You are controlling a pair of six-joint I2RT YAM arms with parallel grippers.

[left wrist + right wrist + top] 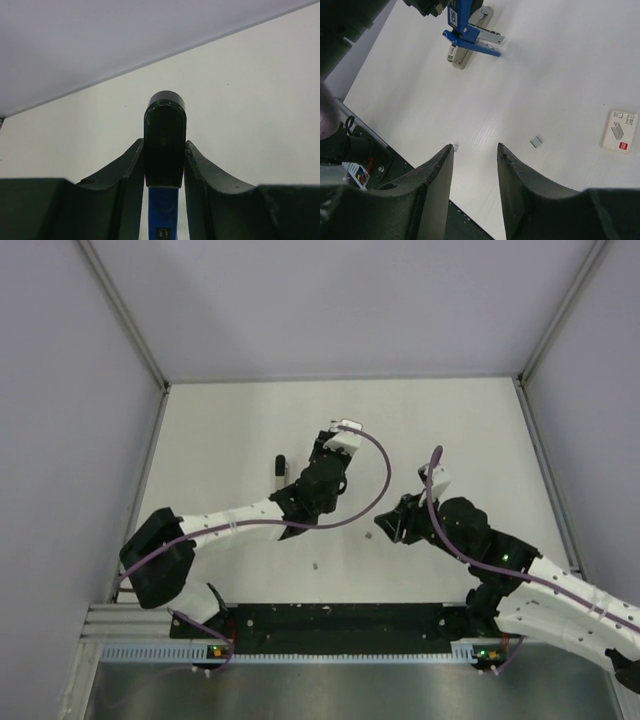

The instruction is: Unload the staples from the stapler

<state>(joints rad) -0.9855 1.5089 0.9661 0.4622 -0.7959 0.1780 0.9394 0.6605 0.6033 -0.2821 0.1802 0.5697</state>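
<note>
My left gripper (165, 145) is shut on the blue stapler (161, 220), and the stapler's black end (165, 135) sticks out past the fingertips. In the right wrist view the stapler (467, 31) hangs from that gripper above the table, opened up, with a silvery metal part (489, 37) showing. In the top view the left gripper (323, 456) is at mid-table and hides most of the stapler. My right gripper (475, 146) is open and empty, well above the table to the right (386, 524). Two small staple pieces (536, 142) (454, 147) lie on the table near it.
A grey bar with a black end (281, 469) lies left of the left gripper; it also shows behind the stapler in the right wrist view (462, 52). A small white staple box (619, 131) lies to the right. Walls enclose the white table (450, 430).
</note>
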